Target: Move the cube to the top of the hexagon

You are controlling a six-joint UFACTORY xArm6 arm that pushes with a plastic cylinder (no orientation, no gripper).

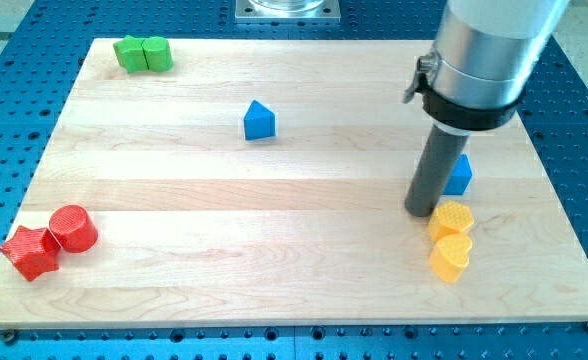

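Note:
My tip [420, 211] rests on the board at the view's right. A blue cube [459, 175] sits just to its right, partly hidden by the rod. A yellow hexagon [451, 219] lies right of and just below the tip, under the cube. A yellow heart [451, 257] touches the hexagon from below. Whether the rod touches the cube cannot be told.
A blue house-shaped block [259, 121] lies at top centre. Two green blocks [142, 53] sit together at the top left corner. A red cylinder [73, 228] and a red star [30, 252] touch at the bottom left. The wooden board [224, 220] ends near the heart.

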